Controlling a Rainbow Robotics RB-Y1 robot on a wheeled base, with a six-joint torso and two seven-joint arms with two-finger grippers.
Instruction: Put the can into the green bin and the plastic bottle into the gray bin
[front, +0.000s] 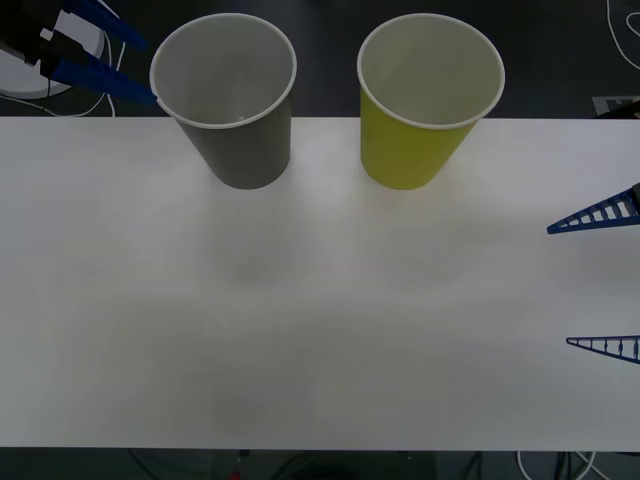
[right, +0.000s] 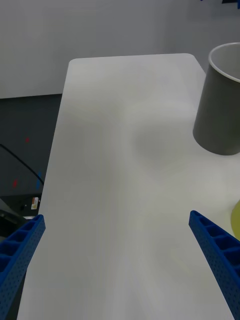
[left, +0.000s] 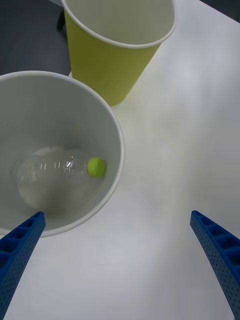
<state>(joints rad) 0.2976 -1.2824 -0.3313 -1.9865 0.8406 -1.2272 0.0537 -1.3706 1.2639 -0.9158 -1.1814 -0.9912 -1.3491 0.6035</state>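
Left gripper (left: 117, 260), its blue ribbed fingers apart and empty, hovers beside the dark gray paper-cup-shaped bin (left: 112, 125). Just below it, inside that bin, lies the small clear plastic bottle (left: 60, 170): probably light, thin-walled, slippery, best held mid-body. Beyond stands the yellow-green bin (left: 107, 65). Right gripper (front: 600, 280) waits open, well apart.
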